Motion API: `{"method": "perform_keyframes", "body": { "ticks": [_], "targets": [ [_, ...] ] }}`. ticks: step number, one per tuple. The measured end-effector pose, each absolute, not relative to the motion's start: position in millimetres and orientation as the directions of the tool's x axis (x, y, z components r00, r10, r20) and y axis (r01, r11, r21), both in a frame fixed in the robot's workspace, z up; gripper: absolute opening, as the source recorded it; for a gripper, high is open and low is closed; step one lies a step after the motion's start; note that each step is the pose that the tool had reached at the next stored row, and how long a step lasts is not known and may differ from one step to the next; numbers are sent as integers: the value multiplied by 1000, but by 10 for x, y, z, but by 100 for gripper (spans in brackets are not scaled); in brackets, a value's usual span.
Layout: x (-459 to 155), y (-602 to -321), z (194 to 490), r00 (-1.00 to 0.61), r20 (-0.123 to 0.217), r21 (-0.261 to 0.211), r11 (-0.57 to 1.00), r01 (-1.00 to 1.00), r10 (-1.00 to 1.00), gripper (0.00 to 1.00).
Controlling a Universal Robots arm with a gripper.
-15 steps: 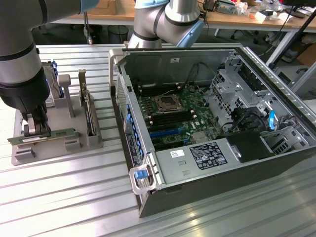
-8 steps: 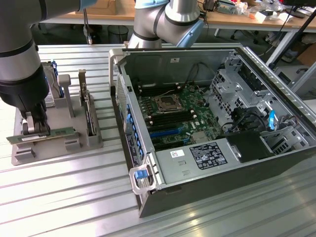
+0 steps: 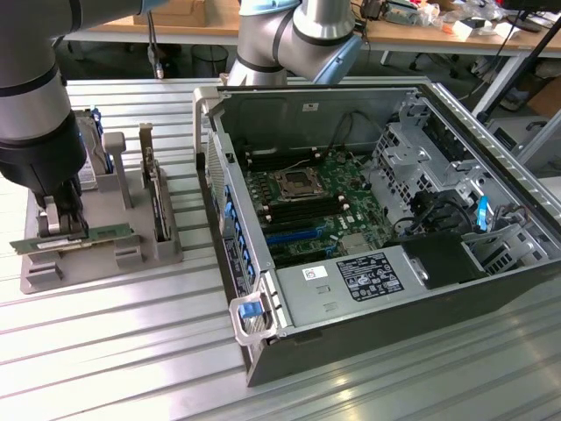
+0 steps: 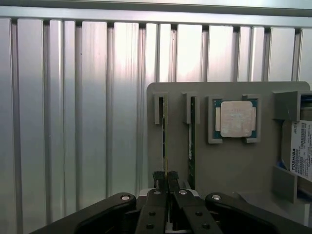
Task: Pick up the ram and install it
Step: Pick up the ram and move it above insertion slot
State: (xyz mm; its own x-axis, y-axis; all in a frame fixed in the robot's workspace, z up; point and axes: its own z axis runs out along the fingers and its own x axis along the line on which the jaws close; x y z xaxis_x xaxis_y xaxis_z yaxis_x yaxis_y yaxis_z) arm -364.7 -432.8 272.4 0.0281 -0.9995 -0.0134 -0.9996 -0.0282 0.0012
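The ram (image 3: 96, 235) is a long thin green stick held on edge in my gripper above a grey holder (image 3: 123, 256) at the exterior view's left. My gripper (image 3: 60, 226) comes straight down on it near its middle. In the wrist view the ram (image 4: 165, 139) shows edge-on, and my gripper (image 4: 165, 176) is shut on its top edge with both black fingertips (image 4: 158, 176) pressed against it. The ram has been lifted out of the holder (image 4: 234, 170).
An open computer case (image 3: 491, 158) lies at the exterior view's right, with its motherboard (image 3: 307, 206) and dark memory slots (image 3: 298, 213) exposed. The holder carries a second green board (image 4: 191, 141), a silver processor chip (image 4: 237, 119), a hard drive (image 4: 303, 151) and a bracketed card (image 3: 159, 206).
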Motion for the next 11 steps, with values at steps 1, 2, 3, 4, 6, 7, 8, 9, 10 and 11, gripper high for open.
{"method": "perform_keyframes", "body": {
  "ticks": [1, 2, 3, 4, 6, 7, 8, 9, 10, 11],
  "targets": [
    [-3647, -4328, 2731, 28, -13, 1, -28, -1000, -1000, 12],
    [-3647, -4328, 2739, 28, -13, 1, -28, -1000, -1000, 12],
    [-3647, -4328, 2745, 28, -13, 1, -28, -1000, -1000, 12],
    [-3647, -4328, 2751, 28, -13, 1, -28, -1000, -1000, 12],
    [-3647, -4328, 2763, 28, -13, 1, -28, -1000, -1000, 12],
    [-3647, -4328, 2771, 28, -13, 1, -28, -1000, -1000, 12],
    [-3647, -4328, 2785, 28, -13, 1, -28, -1000, -1000, 12],
    [-3647, -4328, 2799, 28, -13, 1, -28, -1000, -1000, 12],
    [-3647, -4328, 2817, 28, -13, 1, -28, -1000, -1000, 12],
    [-3647, -4328, 2830, 28, -13, 1, -28, -1000, -1000, 12]
  ]
}}
